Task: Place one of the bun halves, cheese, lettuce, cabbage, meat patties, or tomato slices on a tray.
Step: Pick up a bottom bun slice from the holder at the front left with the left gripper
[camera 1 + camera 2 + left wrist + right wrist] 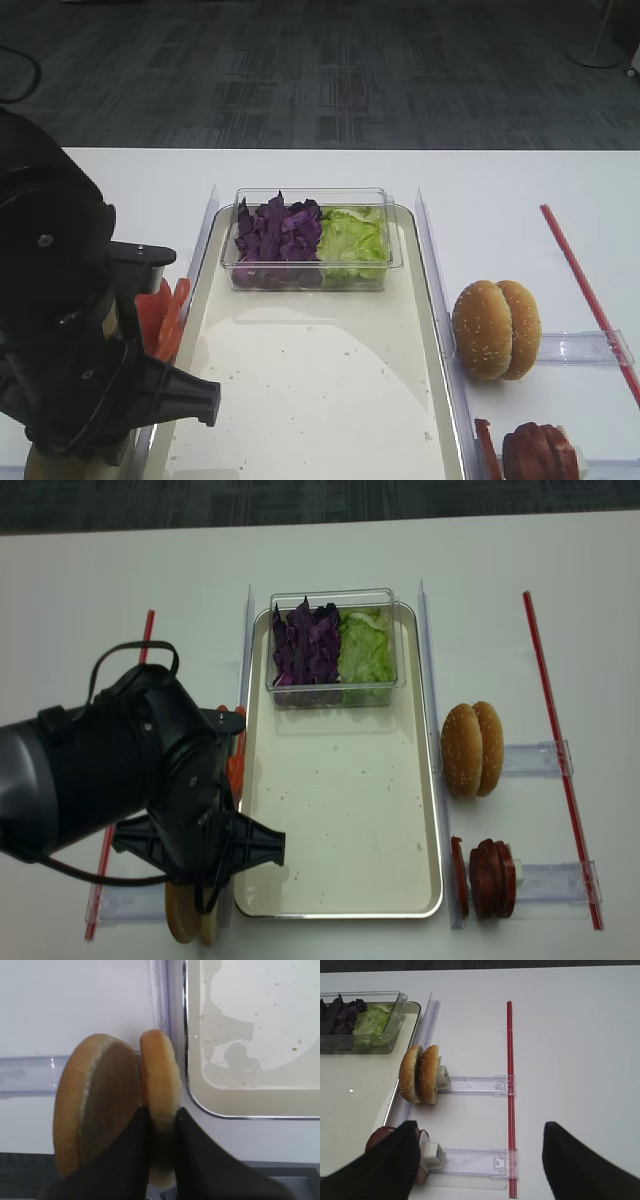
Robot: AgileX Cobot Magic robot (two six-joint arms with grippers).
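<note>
In the left wrist view two flat bun halves stand on edge just left of the tray's corner (200, 1102). My left gripper (162, 1132) is shut on the right bun half (159, 1070), one black finger on each face. The other bun half (95, 1105) leans against it. From above, the left arm (150, 780) covers the gripper, with the bun halves (190, 918) below it. The tomato slices (235, 762) stand beside the tray's left rim (244, 810). Cabbage (305, 645) and lettuce (365, 645) fill a clear tub. My right gripper (480, 1160) hangs open over a clear holder, its left finger by the meat patties (376, 1137). No cheese shows.
The clear tub (310, 275) sits at the tray's far end. Two sesame bun tops (475, 750) stand on edge right of the tray, with the meat patties (490, 875) nearer. Clear rails (480, 1084) and red strips (555, 720) lie on the white table.
</note>
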